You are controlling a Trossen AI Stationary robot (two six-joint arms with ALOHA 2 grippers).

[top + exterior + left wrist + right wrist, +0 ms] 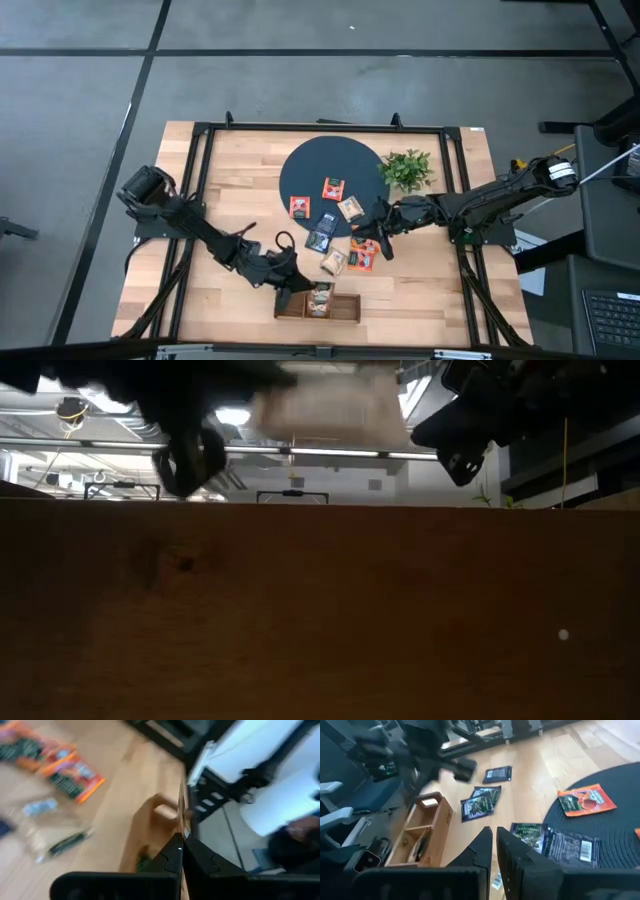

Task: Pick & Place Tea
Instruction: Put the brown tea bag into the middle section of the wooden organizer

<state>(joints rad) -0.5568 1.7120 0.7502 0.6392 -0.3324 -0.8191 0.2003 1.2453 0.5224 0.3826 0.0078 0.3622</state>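
Over the wooden tray (318, 304), the left pincer (297, 291) hangs closed on a tea sachet.

On the table: about 12 loose tea sachets (333, 188), 1 tray (345, 309), 1 plant (407, 168), 1 mat (310, 170).

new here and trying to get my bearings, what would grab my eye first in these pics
Probably the dark round mat in the middle of the wooden table, with small tea sachets scattered on it and spilling off its near edge. Next, the two dark arms reaching in: the left tool, shut, over the wooden tray at the front edge, and the right tool well above the sachets, beside a leafy green plant.
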